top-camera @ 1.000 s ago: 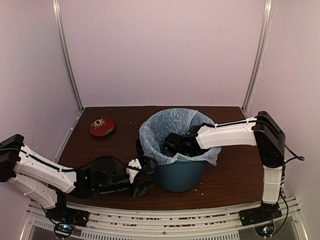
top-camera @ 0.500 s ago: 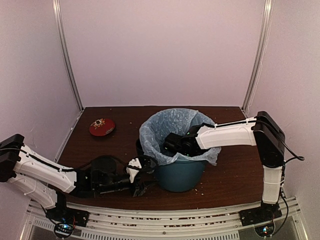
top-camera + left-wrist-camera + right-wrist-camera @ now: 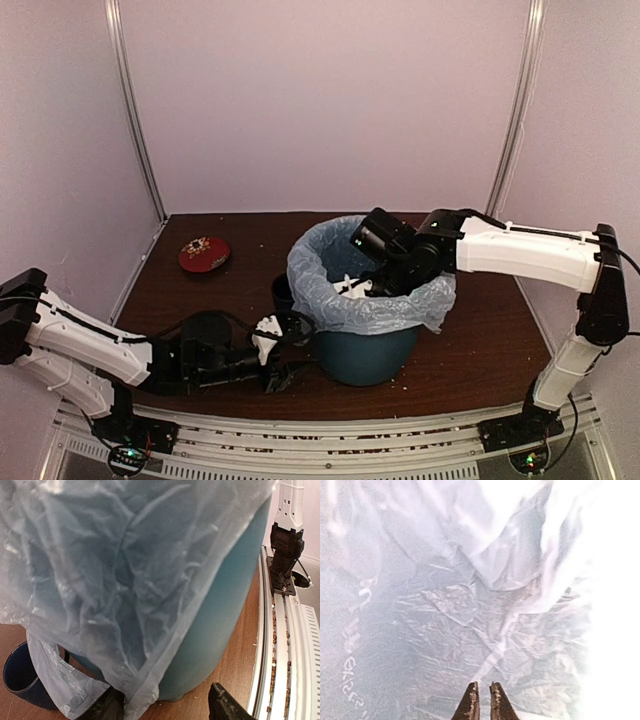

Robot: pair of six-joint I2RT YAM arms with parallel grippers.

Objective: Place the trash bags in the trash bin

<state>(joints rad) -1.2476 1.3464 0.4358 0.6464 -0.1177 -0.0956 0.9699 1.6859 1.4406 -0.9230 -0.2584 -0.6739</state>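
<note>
The teal trash bin (image 3: 365,350) stands mid-table, lined with the pale translucent trash bag (image 3: 372,308), whose edge is folded outward over the rim. My right gripper (image 3: 352,290) reaches down into the bin's mouth from above. In the right wrist view its tips (image 3: 483,700) stand a narrow slit apart over the crinkled bag (image 3: 470,605), with nothing between them. My left gripper (image 3: 297,348) lies low at the bin's left base, open. In the left wrist view the bag's hem (image 3: 100,570) hangs down the bin wall (image 3: 225,600) by the left finger (image 3: 107,707).
A small dark blue mug (image 3: 283,292) sits against the bin's left side, also visible under the bag hem (image 3: 20,680). A red round dish (image 3: 204,253) lies at the back left. The aluminium rail (image 3: 285,645) and the right arm's base (image 3: 285,550) line the near edge.
The right arm has risen and swung from reaching level across the rim to pointing down into the bin. Its jaws have parted slightly, and the bag lies wider over the right rim. The left arm is still.
</note>
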